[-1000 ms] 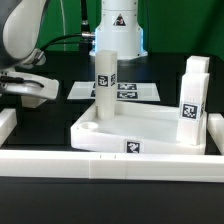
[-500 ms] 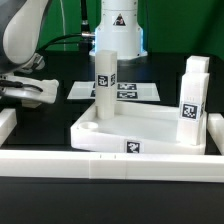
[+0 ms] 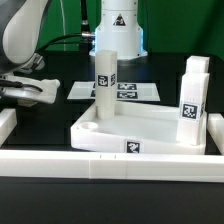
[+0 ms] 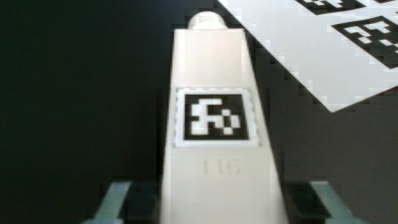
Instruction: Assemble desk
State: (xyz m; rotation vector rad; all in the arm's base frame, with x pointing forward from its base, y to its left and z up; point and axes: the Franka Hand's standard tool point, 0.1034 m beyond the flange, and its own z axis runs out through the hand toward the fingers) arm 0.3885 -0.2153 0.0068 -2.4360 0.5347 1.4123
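The claw (image 4: 217,203) straddles a tagged white leg (image 4: 214,90) lying just beside the marker board (image 4: 338,50). It stands narrow, gripping the leg.

Glossy white rounded arm (image 3: 25,35), black cable, dark end effector (image 3: 22,90), grey-green fingertips (image 4: 118,197)

White desk top (image 3: 140,127), white leg (image 4: 215,110) with black-and-white tag
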